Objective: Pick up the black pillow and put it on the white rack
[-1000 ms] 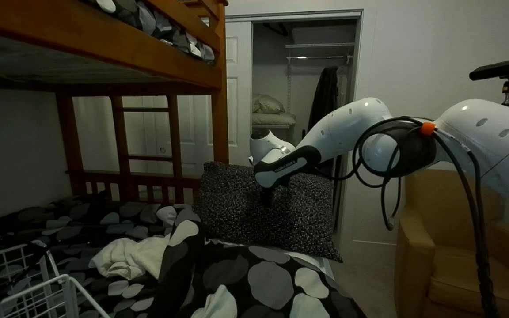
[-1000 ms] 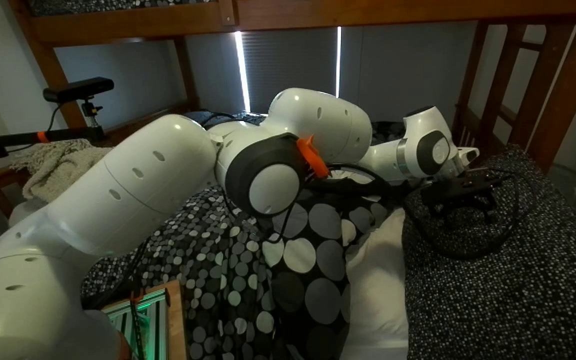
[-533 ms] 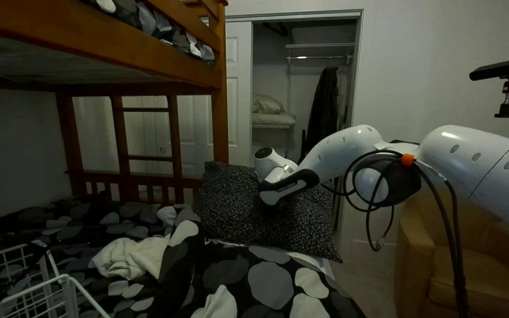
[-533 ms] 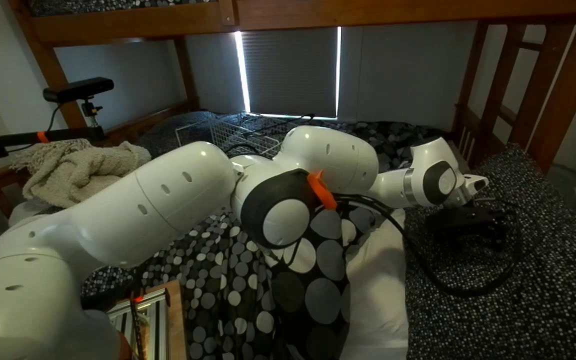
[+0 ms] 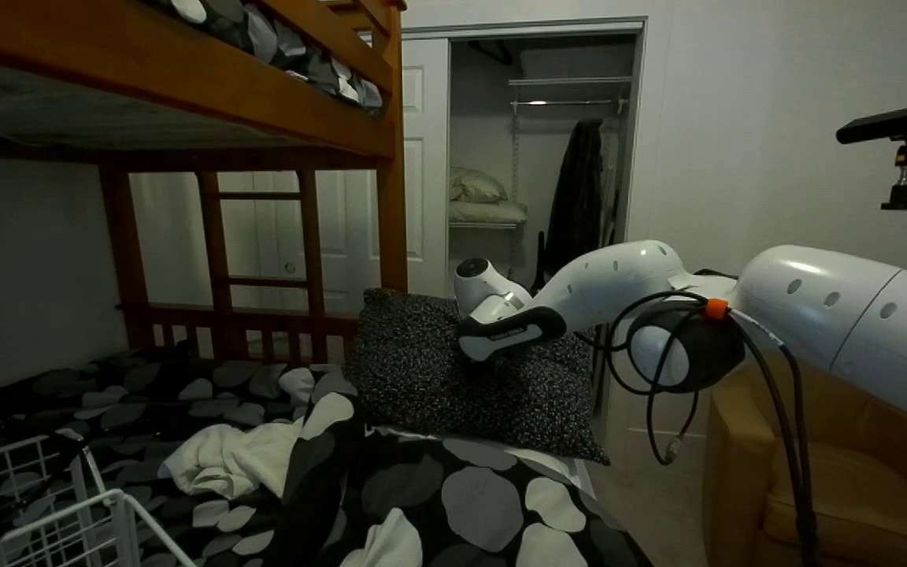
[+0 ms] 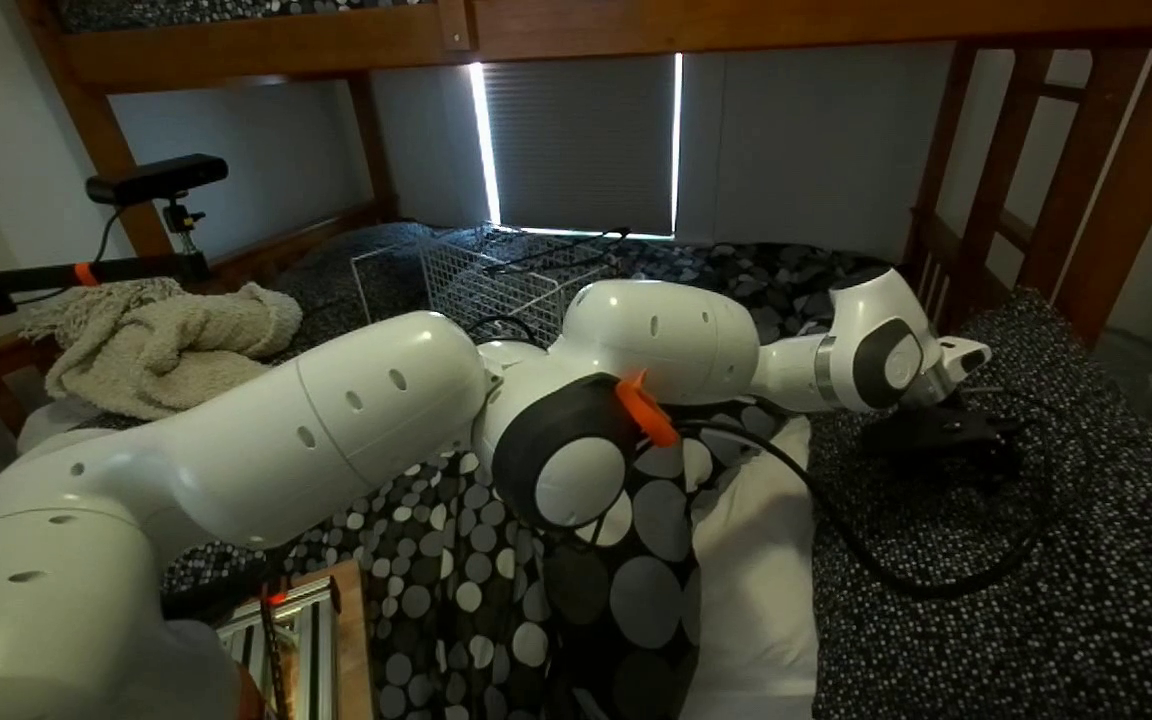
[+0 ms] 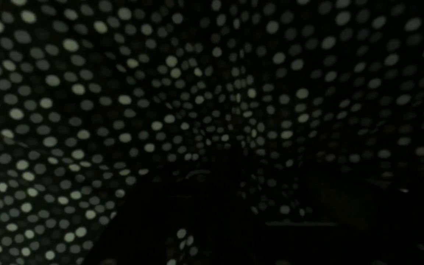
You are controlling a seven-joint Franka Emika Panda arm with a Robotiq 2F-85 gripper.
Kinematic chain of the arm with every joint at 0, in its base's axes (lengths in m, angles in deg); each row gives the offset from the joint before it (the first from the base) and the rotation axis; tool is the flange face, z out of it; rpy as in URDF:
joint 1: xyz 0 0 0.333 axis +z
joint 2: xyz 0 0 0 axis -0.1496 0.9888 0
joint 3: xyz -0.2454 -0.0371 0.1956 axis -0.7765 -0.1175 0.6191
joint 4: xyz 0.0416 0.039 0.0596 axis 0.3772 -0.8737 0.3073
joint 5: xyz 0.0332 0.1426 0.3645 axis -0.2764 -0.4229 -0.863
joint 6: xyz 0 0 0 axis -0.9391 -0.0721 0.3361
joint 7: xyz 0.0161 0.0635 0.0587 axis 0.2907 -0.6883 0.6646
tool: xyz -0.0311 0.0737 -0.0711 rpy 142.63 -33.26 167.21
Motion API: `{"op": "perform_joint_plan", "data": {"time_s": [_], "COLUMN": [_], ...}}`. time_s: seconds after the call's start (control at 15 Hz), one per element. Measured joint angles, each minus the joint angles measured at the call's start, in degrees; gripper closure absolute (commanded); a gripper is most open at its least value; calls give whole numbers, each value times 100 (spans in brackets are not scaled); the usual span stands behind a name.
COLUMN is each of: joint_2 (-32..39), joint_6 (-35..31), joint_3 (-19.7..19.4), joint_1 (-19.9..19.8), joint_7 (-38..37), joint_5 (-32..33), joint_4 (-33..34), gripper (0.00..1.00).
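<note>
Jaws can't be read, tbh; whether they're spread or clamped is swallowed by the dark in the wrist view. The arm (image 6: 646, 340) is stretched out over the bed (image 5: 264, 317) and bent down at the tip, with the gripper (image 6: 941, 455) aimed at the pillow (image 5: 438, 386). That gripper's mostly blocked by the arm in an exterior view, and the rack (image 5: 60, 515) is cropped there. The pillow's laid at the bed's end, long axis run across the bed's width, and its near end (image 6: 1016, 640) is cut off in an exterior view. Whether it's flat or propped isn't clear.
</note>
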Motion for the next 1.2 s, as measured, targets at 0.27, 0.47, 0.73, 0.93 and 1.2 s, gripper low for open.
{"op": "perform_joint_plan", "data": {"time_s": [0.27,0.47,0.73,0.93,1.2], "joint_2": [1,1,-61,-330,-891], "joint_6": [6,31,-185,-975,-1296], "joint_3": [82,154,440,793,1314], "joint_1": [-5,-37,-95,-90,-170], "joint_7": [-4,-5,90,434,1294], "joint_5": [-101,-157,-235,-242,-240], "joint_4": [155,195,268,263,82], "gripper": [100,100,100,100,70]}}
